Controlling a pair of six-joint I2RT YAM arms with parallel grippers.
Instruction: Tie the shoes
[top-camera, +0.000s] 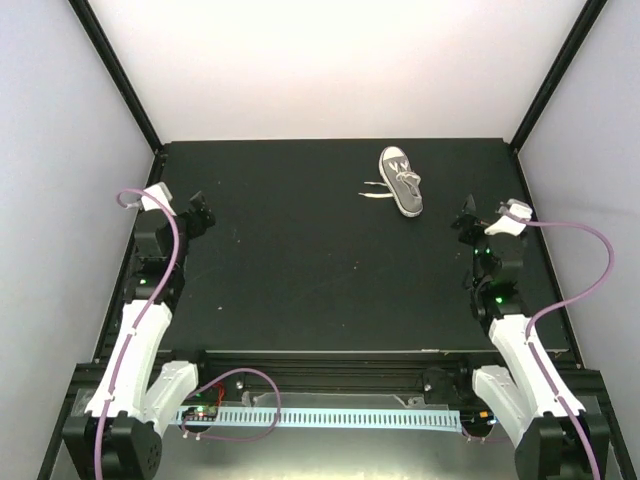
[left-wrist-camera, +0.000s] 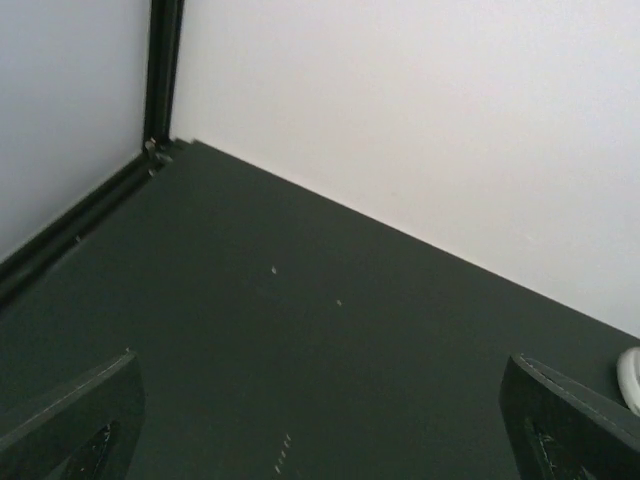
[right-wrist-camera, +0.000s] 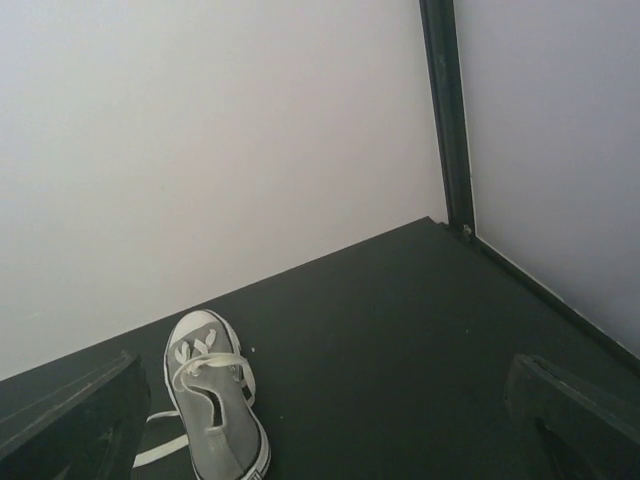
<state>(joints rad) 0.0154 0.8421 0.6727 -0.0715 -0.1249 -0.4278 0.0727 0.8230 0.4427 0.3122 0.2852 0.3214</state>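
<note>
Plainly, the grey sneaker (top-camera: 402, 181) stands on its sole right of the middle of the black counter (top-camera: 300, 270), close to the back edge. Its white toe cap (top-camera: 395, 156) points toward the back wall (top-camera: 330, 60) and its heel toward the arms' bases. Its white laces (top-camera: 377, 191) are untied, and the loose ends trail on the counter off the shoe's left side.

From the right wrist we see what the top view is too small to give: the laces crossed over the tongue, the open mouth of the shoe and the white rim of the sole. The shoe sits low and left there, ahead of the right pincer (right-wrist-camera: 325, 435), whose jaws stand at the two lower corners, wide apart with nothing between them. From above we see that this pincer hangs near the counter's right edge, apart from the heel.

The left pincer (left-wrist-camera: 320, 435) is spread just as wide, with only dark counter between its jaws. Its own view catches just a pale rounded sliver (left-wrist-camera: 630, 378) at the right edge, which we cannot identify. The top view places it at the left edge, well apart from the shoe.
</note>
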